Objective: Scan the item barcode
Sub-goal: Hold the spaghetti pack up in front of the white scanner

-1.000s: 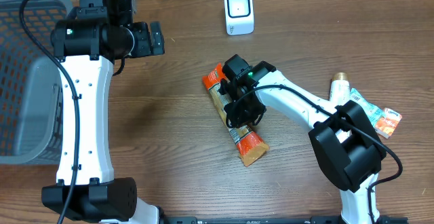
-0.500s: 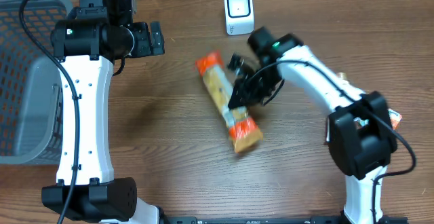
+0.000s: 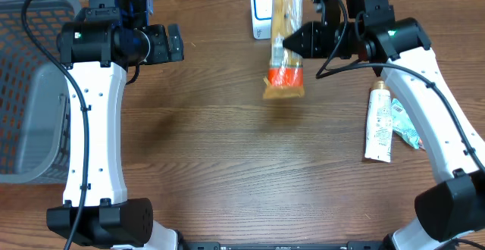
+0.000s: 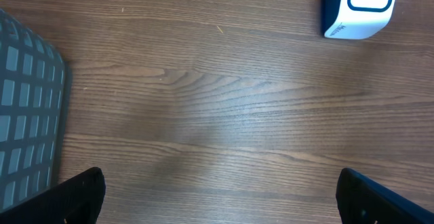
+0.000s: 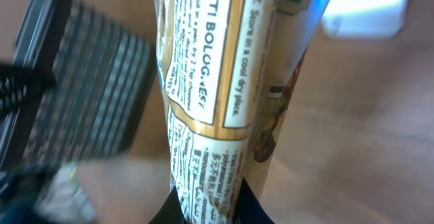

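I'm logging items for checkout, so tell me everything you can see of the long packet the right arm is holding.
The long packet is slim, in plastic-looking wrap, tan along its length with an orange end. A white label panel carries print, including "Store in a cool dry place". The right pincer is shut on its side, holding it off the table, partly covering the white scanner from overhead. Nothing else touches it.

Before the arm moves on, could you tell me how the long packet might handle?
Probably fairly stiff: the long packet shows no sag though the right claw pinches only one spot. Its glossy wrapper could slip or twist.
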Controlling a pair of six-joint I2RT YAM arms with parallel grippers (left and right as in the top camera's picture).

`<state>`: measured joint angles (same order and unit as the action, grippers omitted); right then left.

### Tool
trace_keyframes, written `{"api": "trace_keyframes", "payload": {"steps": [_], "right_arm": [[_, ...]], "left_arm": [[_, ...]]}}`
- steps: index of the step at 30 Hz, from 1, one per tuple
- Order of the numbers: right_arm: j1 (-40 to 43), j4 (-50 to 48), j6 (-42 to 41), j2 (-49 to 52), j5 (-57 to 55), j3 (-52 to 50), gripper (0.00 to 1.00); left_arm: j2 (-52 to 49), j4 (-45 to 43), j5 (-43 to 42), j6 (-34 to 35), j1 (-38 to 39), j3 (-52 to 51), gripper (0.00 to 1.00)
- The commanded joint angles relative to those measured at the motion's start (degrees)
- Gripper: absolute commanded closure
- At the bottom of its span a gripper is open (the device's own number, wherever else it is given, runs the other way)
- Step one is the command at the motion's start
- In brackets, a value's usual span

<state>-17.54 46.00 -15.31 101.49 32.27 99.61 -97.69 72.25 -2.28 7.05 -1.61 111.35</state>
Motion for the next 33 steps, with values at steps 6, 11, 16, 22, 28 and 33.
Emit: {"api": "trace_keyframes", "payload": {"steps": [6,11,16,22,28,33], "right_arm": [[-8.76,-11.82,10.93,0.44,-47.17,2.82,0.96],[-12.24,-22.21,32.11,4.52,-57.86,2.82,0.96],[-12.76,-32.63,51.32,9.88,-58.21,2.82,0.96],[-12.76,-50.36,63.14,19.10,-61.13,2.82,0.96],[-12.72,-69.77,76.48,28.74,-62.05,2.82,0.96],[-12.72,-79.25,80.04,33.44,-62.03,2.82,0.96]], "left_arm": [[-0.17,-0.09,0.37,-0.85,0.13,0.24,0.00],[-0.17,-0.09,0.37,-0.85,0.13,0.24,0.00],[-0.17,-0.09,0.37,-0.85,0.13,0.24,0.00],[-0.17,-0.09,0.37,-0.85,0.13,0.24,0.00],[-0.17,-0.09,0.37,-0.85,0.13,0.24,0.00],[-0.17,-0.09,0.37,-0.85,0.13,0.24,0.00]]}}
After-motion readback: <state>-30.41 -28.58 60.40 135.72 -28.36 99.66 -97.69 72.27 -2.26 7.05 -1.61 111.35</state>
